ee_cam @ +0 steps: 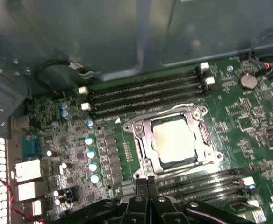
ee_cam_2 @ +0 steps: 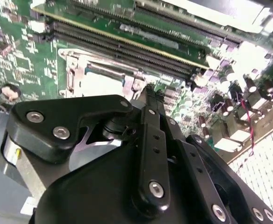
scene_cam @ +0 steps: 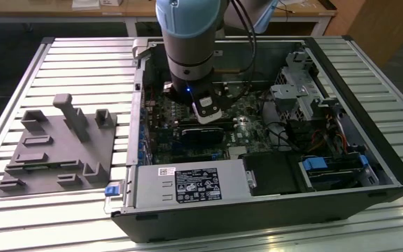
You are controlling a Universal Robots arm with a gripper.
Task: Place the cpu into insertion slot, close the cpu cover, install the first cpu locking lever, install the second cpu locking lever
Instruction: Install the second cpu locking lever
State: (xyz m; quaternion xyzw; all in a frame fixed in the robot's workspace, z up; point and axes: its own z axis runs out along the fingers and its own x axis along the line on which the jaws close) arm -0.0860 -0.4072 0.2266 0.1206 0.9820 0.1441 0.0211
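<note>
One chip [ee_cam: 176, 141] lies flat in the socket [ee_cam: 148, 161] on the green board [ee_cam: 248, 116], with the metal cover frame [ee_cam: 141, 140] down around it. The tool [ee_cam: 147, 183] hangs just beside the socket's near edge, fingers pressed together and holding nothing. The chip lies straight ahead of the fingertips, past the frame's rim.

insertion slot [ee_cam_2: 104, 81] half hidden behind the fingers [ee_cam_2: 148, 100] in the second wrist view
</note>
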